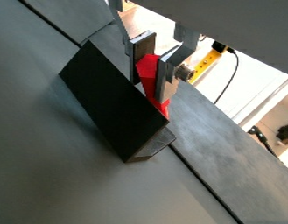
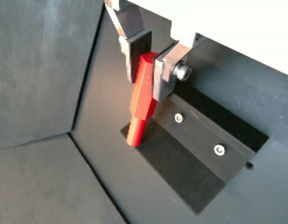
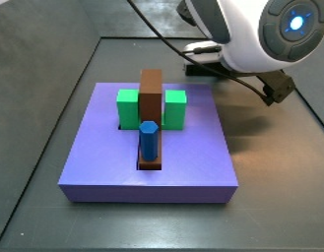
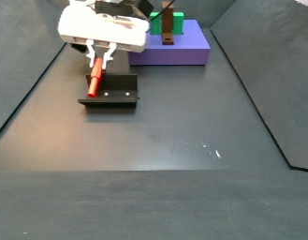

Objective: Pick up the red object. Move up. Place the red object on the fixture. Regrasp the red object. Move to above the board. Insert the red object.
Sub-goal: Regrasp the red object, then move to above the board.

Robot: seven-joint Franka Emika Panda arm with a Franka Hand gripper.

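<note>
Gripper low over the floor, fingers closed on a piece

The gripper (image 2: 149,54) points downward from the white wrist (image 4: 104,22), its silver fingers (image 1: 172,70) clamping the upper end of the red object (image 2: 141,96); in a side view the arm's white body (image 3: 263,34) fills the corner.

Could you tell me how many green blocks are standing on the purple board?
2. One green block stands left of the brown upright piece on the board, the second green block right of it. The gripper, over at the fixture, hides neither.
</note>
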